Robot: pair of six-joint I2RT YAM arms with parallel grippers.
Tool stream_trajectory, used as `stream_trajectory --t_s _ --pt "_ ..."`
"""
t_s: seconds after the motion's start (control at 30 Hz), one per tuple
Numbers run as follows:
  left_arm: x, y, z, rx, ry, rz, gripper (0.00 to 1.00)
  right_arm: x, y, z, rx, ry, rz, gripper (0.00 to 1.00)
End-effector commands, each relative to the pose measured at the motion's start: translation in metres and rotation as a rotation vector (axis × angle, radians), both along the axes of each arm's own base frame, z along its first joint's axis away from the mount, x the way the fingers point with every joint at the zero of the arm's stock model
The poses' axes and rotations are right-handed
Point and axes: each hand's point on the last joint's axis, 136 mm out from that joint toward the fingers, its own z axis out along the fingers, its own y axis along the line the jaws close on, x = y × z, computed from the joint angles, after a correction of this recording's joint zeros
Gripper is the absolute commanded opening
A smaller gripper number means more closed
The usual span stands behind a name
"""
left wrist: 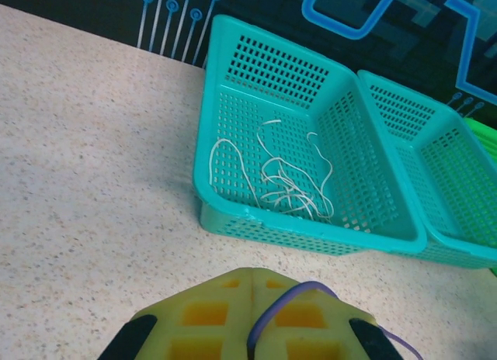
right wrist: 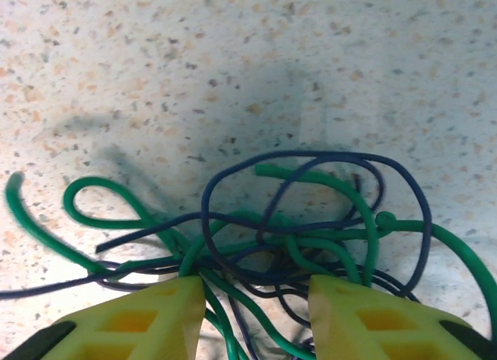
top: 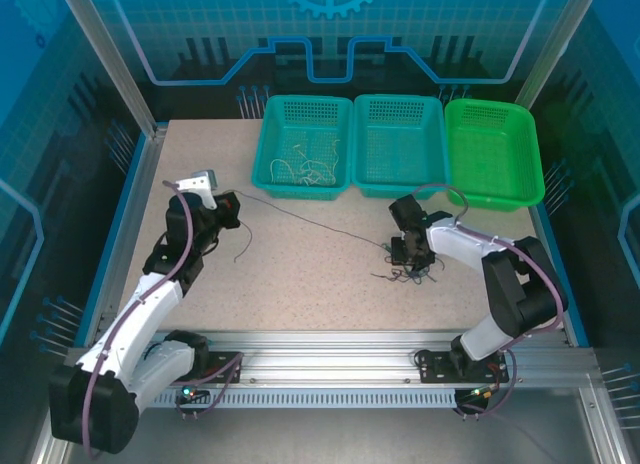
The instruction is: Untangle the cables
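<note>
- Nearest, on the right of the table [top: 300,284], lies the tangle of green and dark cables [right wrist: 295,228]. The right gripper [right wrist: 256,298] stands over it with its fingers apart astride the knot, probably to hold it down.
- Farther left, the left gripper [left wrist: 260,278] is pressed together on a purple cable [left wrist: 283,298], which runs across to the tangle, seemingly being drawn free.
- Farthest, the left teal basket [left wrist: 272,220] holds whitish wires [left wrist: 283,181], apparently sorted by colour. The middle teal basket [top: 400,144] and green basket [top: 530,154] stand beside it.
</note>
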Motion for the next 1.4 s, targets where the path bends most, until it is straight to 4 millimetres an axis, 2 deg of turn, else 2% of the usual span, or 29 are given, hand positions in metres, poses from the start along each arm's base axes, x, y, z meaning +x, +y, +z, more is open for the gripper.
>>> stream_trajectory --t_s 0.0,0.13,0.23,0.3,0.37,0.43,0.47,0.53,0.67,0.7,0.8,0.87,0.97,1.07,1.13,1.2,1.27,1.37 --pt "-0.001 -0.005 -0.005 -0.055 0.019 -0.024 0.0 -0.015 0.019 -0.014 0.085 0.116 0.058 0.46" --pt "0.0 0.004 -0.008 -0.026 0.022 0.026 0.0 -0.014 0.025 -0.012 0.072 0.152 0.094 0.48" --pt "-0.003 0.028 -0.004 0.019 0.031 0.137 0.0 -0.016 0.02 -0.015 0.036 0.157 0.11 0.45" --pt "-0.008 0.05 -0.005 0.008 0.055 0.241 0.0 -0.016 0.02 -0.014 0.037 0.153 0.104 0.38" --pt "-0.013 0.068 -0.009 -0.029 0.084 0.306 0.0 -0.014 0.02 -0.013 0.037 0.142 0.1 0.22" --pt "-0.016 0.072 -0.013 -0.048 0.093 0.309 0.0 -0.011 0.019 -0.01 0.04 0.116 0.1 0.05" --pt "-0.017 0.069 -0.014 -0.052 0.094 0.288 0.0 -0.008 0.02 -0.005 0.053 0.096 0.1 0.0" --pt "-0.016 0.055 -0.018 -0.058 0.091 0.202 0.0 0.0 0.022 0.009 0.082 0.033 0.116 0.0" --pt "-0.017 0.029 -0.026 -0.087 0.059 0.048 0.14 0.017 0.03 0.057 0.118 -0.141 0.212 0.0" --pt "-0.018 0.025 -0.025 -0.09 0.046 0.024 0.2 0.02 0.032 0.069 0.126 -0.178 0.243 0.0" --pt "-0.017 0.008 -0.011 -0.095 -0.029 -0.078 0.5 0.026 0.034 0.102 0.126 -0.279 0.31 0.0" --pt "-0.017 -0.007 0.005 -0.082 -0.1 -0.162 0.58 0.028 0.038 0.118 0.136 -0.325 0.341 0.0" --pt "-0.026 -0.053 0.031 0.001 -0.229 -0.367 0.63 0.028 0.048 0.137 0.171 -0.38 0.388 0.0" --pt "-0.047 -0.118 0.046 0.155 -0.353 -0.628 0.66 0.024 0.057 0.151 0.191 -0.417 0.429 0.0" --pt "-0.061 -0.159 0.043 0.274 -0.415 -0.785 0.67 0.02 0.063 0.16 0.197 -0.439 0.462 0.0" --pt "-0.067 -0.186 0.034 0.374 -0.457 -0.883 0.68 0.016 0.067 0.168 0.201 -0.454 0.488 0.0" --pt "-0.06 -0.204 0.021 0.464 -0.482 -0.922 0.69 0.01 0.072 0.177 0.216 -0.468 0.517 0.0" --pt "-0.034 -0.217 0.006 0.549 -0.517 -0.896 0.73 0.0 0.08 0.189 0.236 -0.5 0.558 0.0"
